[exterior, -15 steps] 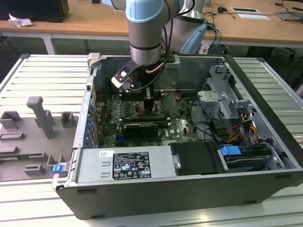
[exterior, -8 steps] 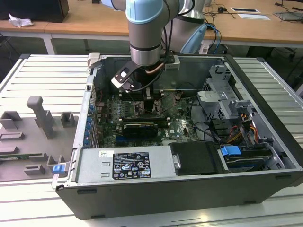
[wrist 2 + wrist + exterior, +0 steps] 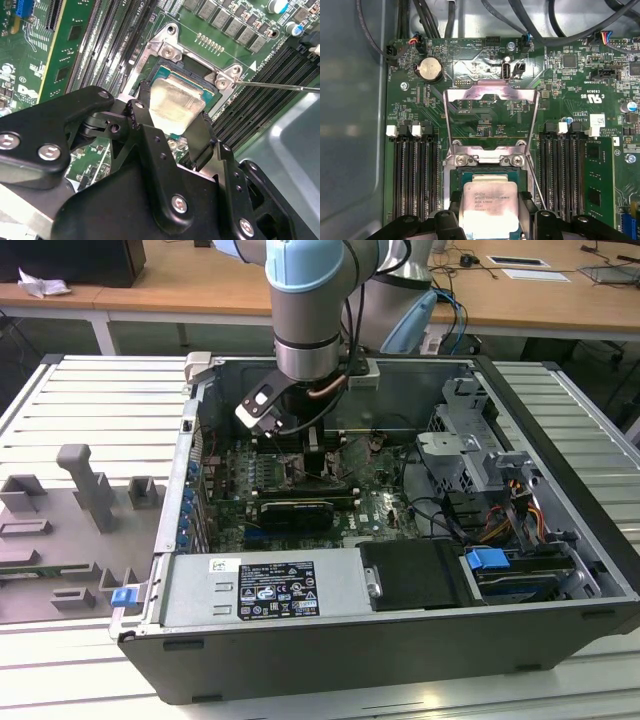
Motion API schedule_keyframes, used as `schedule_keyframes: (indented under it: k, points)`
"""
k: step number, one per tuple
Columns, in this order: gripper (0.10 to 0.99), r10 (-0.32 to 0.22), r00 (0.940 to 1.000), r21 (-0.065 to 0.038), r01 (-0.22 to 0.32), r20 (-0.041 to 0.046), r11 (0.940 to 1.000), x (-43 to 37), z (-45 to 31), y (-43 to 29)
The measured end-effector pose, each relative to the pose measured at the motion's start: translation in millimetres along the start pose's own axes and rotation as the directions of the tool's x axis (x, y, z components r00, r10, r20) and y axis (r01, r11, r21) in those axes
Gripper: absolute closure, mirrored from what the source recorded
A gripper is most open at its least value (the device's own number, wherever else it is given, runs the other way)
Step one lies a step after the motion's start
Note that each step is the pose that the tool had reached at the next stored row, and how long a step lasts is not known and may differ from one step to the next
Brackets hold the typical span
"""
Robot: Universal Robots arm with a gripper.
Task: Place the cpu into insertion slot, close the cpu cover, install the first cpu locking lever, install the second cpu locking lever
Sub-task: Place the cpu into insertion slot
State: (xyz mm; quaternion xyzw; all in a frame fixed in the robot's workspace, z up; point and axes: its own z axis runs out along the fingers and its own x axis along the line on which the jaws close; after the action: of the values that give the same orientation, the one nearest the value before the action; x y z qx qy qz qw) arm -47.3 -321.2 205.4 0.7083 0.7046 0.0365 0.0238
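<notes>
My gripper reaches down into the open computer case over the green motherboard. In both wrist views its black fingers press on opposite edges of the cpu, a pale silver square. The cpu hangs level just over the insertion slot, whose silver rim shows beyond it. The cpu cover, a silver frame with a square window, is flipped open away from the slot. A thin locking lever sticks out to one side.
Long black memory slots flank the socket on both sides. A coin battery and cables lie beyond the cover. A drive cage and wiring fill the case's right in the exterior view. Grey fixtures stand on the slatted table outside.
</notes>
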Motion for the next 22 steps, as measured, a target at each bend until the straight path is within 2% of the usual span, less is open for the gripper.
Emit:
schedule_keyframes:
  k: [22]
  points:
    - [0.557, 0.007, 1.0, 0.0, -0.007, 0.0007, 1.0, -0.1, 6.2, -0.5]
